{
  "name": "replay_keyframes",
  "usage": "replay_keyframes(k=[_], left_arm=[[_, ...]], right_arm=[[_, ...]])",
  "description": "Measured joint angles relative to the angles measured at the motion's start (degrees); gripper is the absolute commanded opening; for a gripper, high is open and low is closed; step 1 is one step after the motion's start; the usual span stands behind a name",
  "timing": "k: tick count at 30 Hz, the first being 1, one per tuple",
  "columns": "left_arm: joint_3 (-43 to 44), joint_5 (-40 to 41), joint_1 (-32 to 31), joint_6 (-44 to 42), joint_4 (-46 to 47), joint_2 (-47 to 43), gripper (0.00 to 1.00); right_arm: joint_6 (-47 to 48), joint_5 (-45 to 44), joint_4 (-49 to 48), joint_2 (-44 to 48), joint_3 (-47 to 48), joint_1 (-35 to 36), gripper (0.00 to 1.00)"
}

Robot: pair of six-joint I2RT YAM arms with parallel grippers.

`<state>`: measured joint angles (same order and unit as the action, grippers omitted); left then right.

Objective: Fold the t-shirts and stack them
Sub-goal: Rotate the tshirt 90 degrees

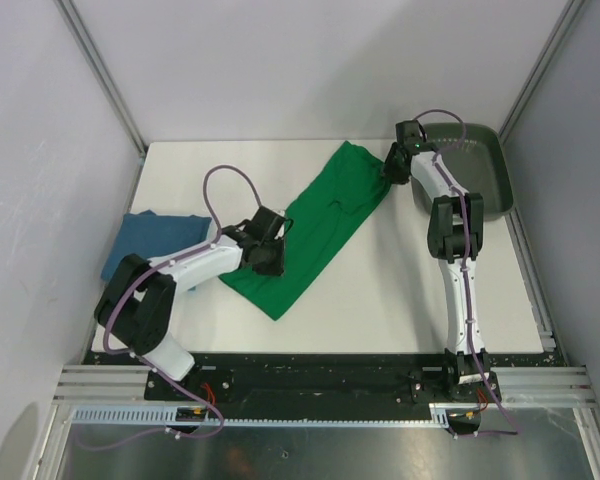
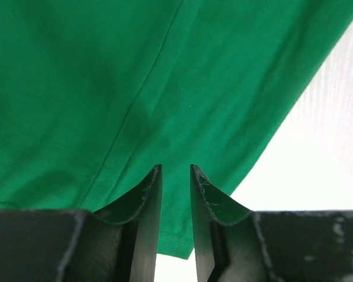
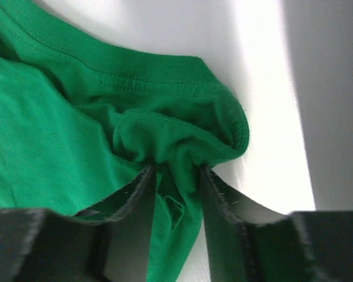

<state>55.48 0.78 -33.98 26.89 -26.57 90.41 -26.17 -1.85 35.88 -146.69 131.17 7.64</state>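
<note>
The emerald green t-shirt [image 1: 325, 225] lies as a long folded strip, running diagonally from the table's middle toward the far right. My left gripper [image 1: 271, 254] is at the strip's left edge. In the left wrist view its jaws [image 2: 176, 168] stand narrowly apart with the green cloth [image 2: 165, 88] and its hem between them. My right gripper [image 1: 393, 166] is at the strip's far end. In the right wrist view [image 3: 176, 168] it is partly open around a bunched corner of the green shirt [image 3: 165, 129]. The teal blue t-shirt [image 1: 152, 240] lies folded at the left edge.
A dark grey-green plastic tray [image 1: 485, 175] stands at the far right corner, just to the right of my right gripper. White table [image 1: 400, 290] surrounds the shirts. Grey walls close in the left, right and far sides.
</note>
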Motion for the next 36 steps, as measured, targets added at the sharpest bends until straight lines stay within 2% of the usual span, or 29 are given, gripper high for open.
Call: replay_keyframes(k=[9,24,29,36], left_arm=[[-1.05,0.15,-1.51,0.07,-1.05,3.48,0.29],[-1.29,3.56,-15.06,5.70,0.13,5.07,0.28],[0.83,1.57,-20.98,10.80,0.26,6.86,0.28],[8.57,-3.06,-25.18,16.44,-0.61,13.44,0.28]], right_arm=[[0.98,1.22,0.26,0.02,0.00,-0.68,0.48],[-0.85,-2.64,0.22,1.62,-2.58,-0.85,0.53],[-0.81,-3.08,0.26,1.62,-2.43,-0.87,0.53],[-0.04,-3.04,1.46,0.46,0.15,-0.83,0.59]])
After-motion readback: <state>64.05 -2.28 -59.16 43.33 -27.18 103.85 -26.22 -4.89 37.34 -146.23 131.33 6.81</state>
